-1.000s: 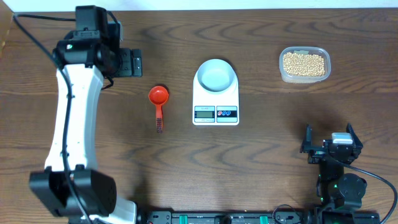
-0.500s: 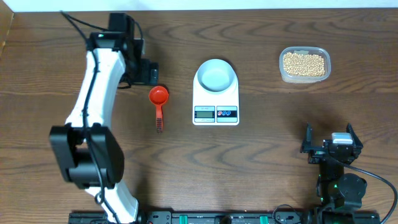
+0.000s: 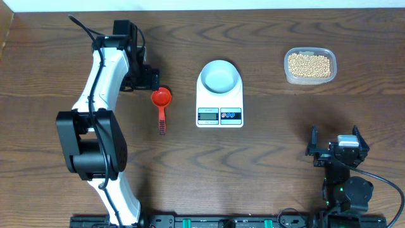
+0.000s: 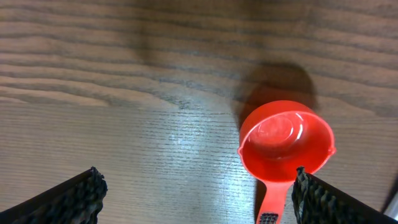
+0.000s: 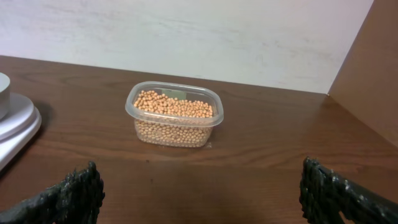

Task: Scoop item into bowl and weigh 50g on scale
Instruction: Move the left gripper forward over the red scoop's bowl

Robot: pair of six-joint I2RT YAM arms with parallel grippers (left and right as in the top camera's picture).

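The pale bowl [image 3: 219,76] stands empty on the white scale [image 3: 219,101] at the table's middle. Pale-tan beans [image 3: 309,64] fill a clear plastic tub [image 3: 309,78] at the back right; they also show in the right wrist view [image 5: 174,112]. A red scoop [image 3: 161,98] lies left of the scale, handle toward the front. My left gripper [image 3: 149,79] is open just above and left of the scoop's cup. In the left wrist view the scoop lies by the left gripper's right finger. My right gripper [image 3: 337,151] is open and empty at the front right.
The tub [image 5: 175,118] stands well ahead of the right gripper [image 5: 202,193]. The scale's edge [image 5: 15,121] shows at the left of the right wrist view. The left arm [image 3: 95,95] stretches along the table's left side.
The left arm has swung right and lowered its gripper toward the red scoop's cup. The right arm has not moved.
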